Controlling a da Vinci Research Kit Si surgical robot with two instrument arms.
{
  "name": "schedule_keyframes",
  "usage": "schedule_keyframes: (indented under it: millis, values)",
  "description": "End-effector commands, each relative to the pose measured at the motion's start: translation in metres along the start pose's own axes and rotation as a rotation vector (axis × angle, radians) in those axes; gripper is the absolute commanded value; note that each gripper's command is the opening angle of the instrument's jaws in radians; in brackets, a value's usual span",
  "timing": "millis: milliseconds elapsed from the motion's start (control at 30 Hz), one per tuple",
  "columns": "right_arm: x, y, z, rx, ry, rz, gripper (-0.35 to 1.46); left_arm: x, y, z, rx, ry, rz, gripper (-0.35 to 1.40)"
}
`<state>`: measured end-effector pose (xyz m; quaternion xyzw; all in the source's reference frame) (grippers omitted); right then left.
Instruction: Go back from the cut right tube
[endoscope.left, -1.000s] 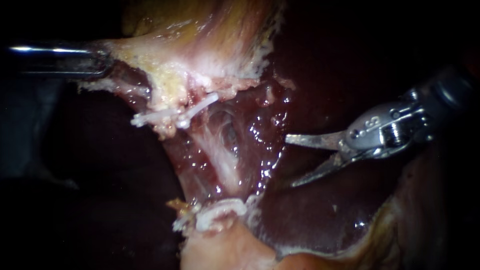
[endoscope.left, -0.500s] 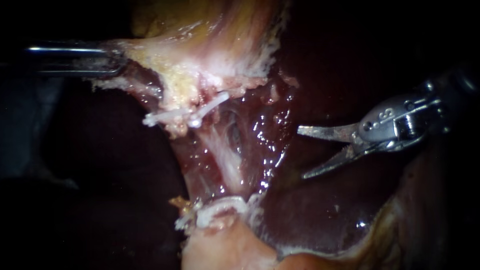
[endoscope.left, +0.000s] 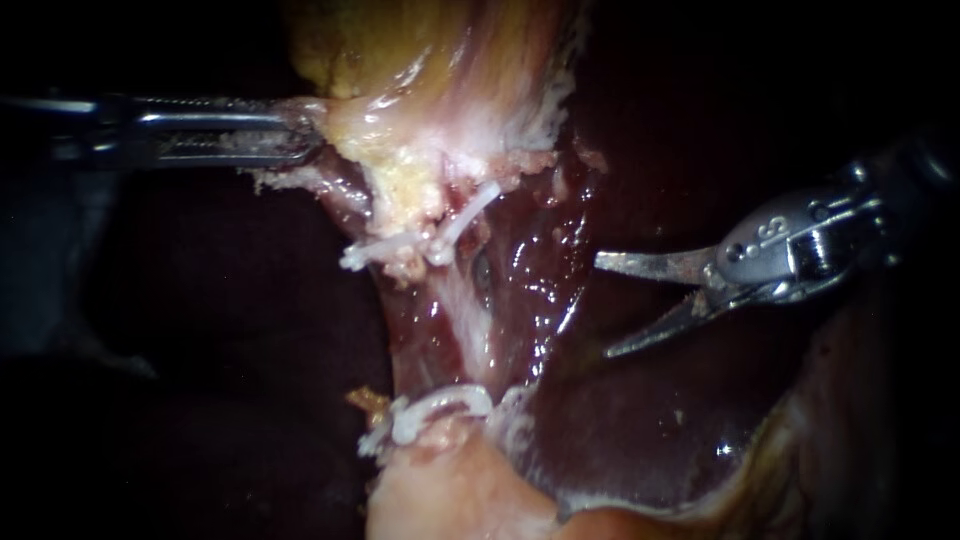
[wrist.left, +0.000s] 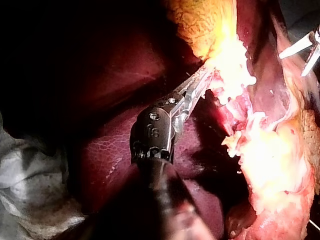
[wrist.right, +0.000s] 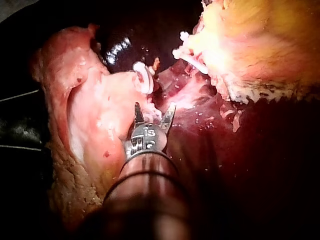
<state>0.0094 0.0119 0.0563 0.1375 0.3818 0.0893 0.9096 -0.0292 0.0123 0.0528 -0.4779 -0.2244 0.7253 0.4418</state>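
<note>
Right instrument: my claw gapes wide and empty, well apart from the upper clip.
Cut tube: just below that clip.
Left instrument: claw clamped on gallbladder, near the clip.
Withdrawal, my judgement: straight back along the shaft, blades off the liver.

You are getting light only in the middle of the endoscope view. The gallbladder is shining pale and the wet liver is throwing small glints, while everything round them is lying in black. Glare is streaking your left instrument and your right instrument. In the left wrist view the gallbladder's pale tissue is burning out to white. In the right wrist view the near shaft is lying in shadow.
</note>
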Motion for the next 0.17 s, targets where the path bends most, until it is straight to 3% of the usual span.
schedule_keyframes:
  millis: [33, 167]
  values:
    - [0.0000, 0.0000, 0.0000, 0.000, 0.000, 0.001, 1.45, 0.0000, 0.0000, 0.0000, -0.001, -0.001, 0.000, -0.35]
    - [0.0000, 0.0000, 0.0000, 0.000, 0.000, 0.001, 1.45, 0.0000, 0.0001, 0.0000, -0.001, -0.001, 0.000, -0.35]
